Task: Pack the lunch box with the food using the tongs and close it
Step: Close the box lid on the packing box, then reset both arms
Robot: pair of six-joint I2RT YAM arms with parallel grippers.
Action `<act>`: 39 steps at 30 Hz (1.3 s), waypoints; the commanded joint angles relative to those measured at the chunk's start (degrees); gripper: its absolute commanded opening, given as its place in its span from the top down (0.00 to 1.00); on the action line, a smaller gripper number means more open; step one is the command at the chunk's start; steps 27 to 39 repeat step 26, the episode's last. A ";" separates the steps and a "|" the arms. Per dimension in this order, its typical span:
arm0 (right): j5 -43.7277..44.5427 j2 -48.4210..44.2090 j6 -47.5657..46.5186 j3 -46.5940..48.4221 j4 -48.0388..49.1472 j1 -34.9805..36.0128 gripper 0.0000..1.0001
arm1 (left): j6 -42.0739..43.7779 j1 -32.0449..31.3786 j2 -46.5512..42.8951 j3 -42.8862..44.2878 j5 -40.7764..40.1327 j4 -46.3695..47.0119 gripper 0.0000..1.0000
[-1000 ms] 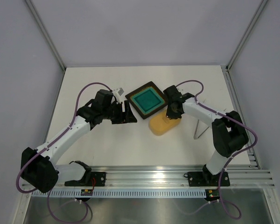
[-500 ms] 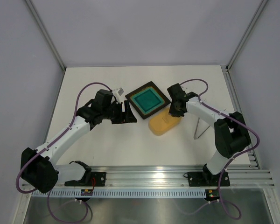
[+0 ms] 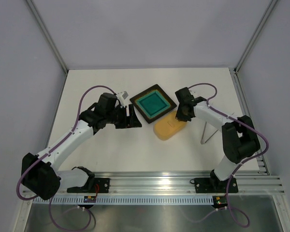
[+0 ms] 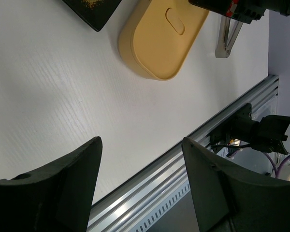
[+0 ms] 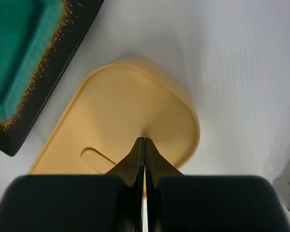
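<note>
The yellow-orange lunch box point(image 3: 168, 127) lies on the table with its lid point(image 5: 135, 111) on, just right of the teal plate's near corner. The food is hidden. My right gripper point(image 5: 144, 139) is shut, its joined fingertips resting on the lid near the box's far rounded end point(image 3: 180, 117). The silver tongs point(image 3: 206, 130) lie on the table to the right of the box, also seen in the left wrist view point(image 4: 228, 34). My left gripper point(image 3: 134, 116) hangs open and empty left of the plate, with the box point(image 4: 157, 41) ahead of it.
The square dark-rimmed teal plate point(image 3: 153, 102) sits empty behind the box, its corner close to the lid point(image 5: 19, 58). An aluminium rail point(image 3: 154, 181) runs along the table's near edge. Grey walls enclose the table on three sides.
My right gripper has shifted slightly to the right along the lid, staying shut. The left arm has not moved.
</note>
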 commanded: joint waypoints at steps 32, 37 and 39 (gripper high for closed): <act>31.61 -35.07 6.09 -2.91 -17.35 0.17 0.01 | 9.51 -0.02 -5.20 12.59 -19.36 -13.14 0.01; 31.61 -35.07 6.09 -2.91 -17.35 0.17 0.01 | 9.51 -0.02 -5.20 12.59 -19.36 -13.14 0.01; 31.61 -35.07 6.09 -2.91 -17.35 0.17 0.01 | 9.51 -0.02 -5.20 12.59 -19.36 -13.14 0.01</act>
